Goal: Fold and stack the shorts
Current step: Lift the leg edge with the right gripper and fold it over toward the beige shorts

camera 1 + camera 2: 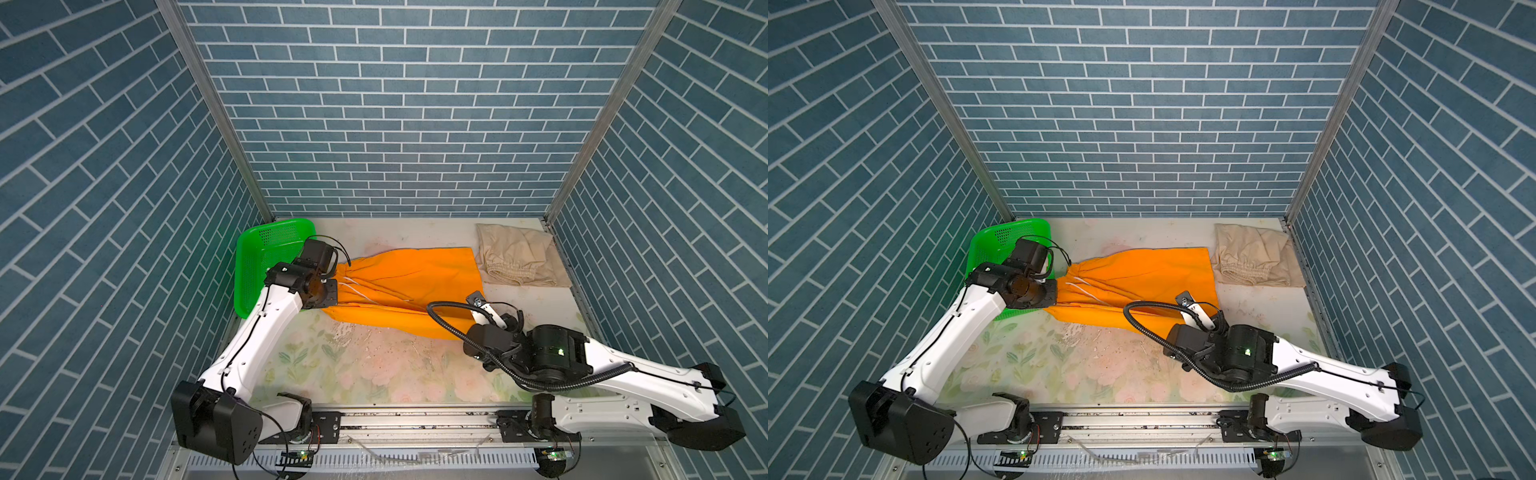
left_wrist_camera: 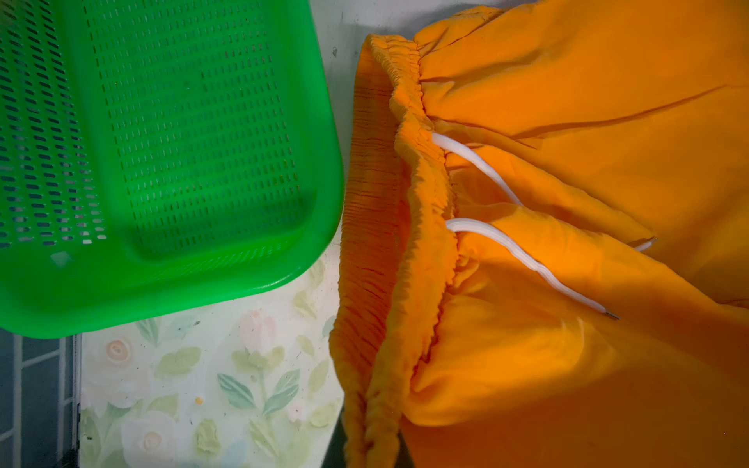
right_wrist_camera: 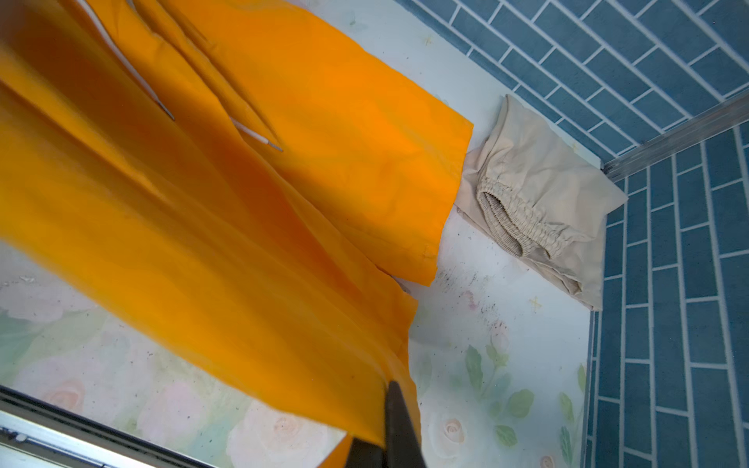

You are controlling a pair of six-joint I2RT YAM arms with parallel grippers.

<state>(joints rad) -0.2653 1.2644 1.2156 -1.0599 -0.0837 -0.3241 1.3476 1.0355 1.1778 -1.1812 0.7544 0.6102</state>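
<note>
- Both top views: left gripper [image 1: 330,291] clenched at the orange shorts [image 1: 399,282] waistband, beside the green basket [image 1: 266,253].
- Right wrist view: right gripper [image 3: 392,391] pinches their hem.
- The beige shorts [image 1: 519,255] lie in the worktop [image 1: 374,374] far right corner.

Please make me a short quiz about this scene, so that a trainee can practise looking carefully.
1. Where on the table do the beige shorts lie?
2. What does the right tool pinch? A) the orange shorts B) the beige shorts C) nothing
3. True or false: the waistband of the orange shorts lies beside the green basket, not inside it.

Key:
1. In the far right corner.
2. A
3. True
</note>
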